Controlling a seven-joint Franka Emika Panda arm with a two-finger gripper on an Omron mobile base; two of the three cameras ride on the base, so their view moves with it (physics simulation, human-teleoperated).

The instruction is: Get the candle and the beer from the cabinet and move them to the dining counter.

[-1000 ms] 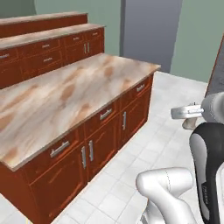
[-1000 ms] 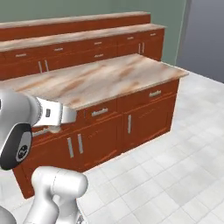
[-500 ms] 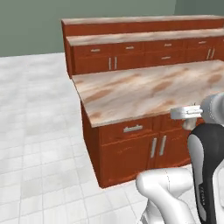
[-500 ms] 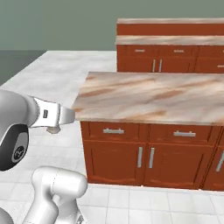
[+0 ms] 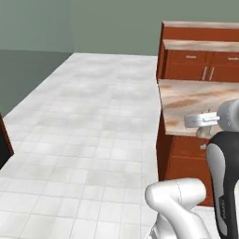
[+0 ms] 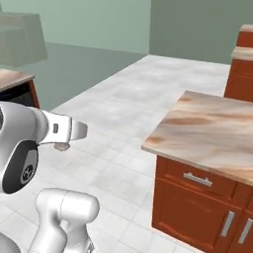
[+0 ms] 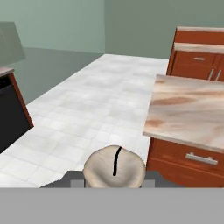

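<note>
Views have swung left since the earlier frames because the base turned: you now see open tiled floor (image 5: 93, 140), with the marbled tabletop (image 6: 212, 133) at the right. Note the tool (image 7: 114, 175) at the hand view's lower edge: its jaws are clamped on the candle (image 7: 114, 168), a pale stub with a dark wick. You see the candle (image 6: 61, 146) under the hand, above the floor.
</note>
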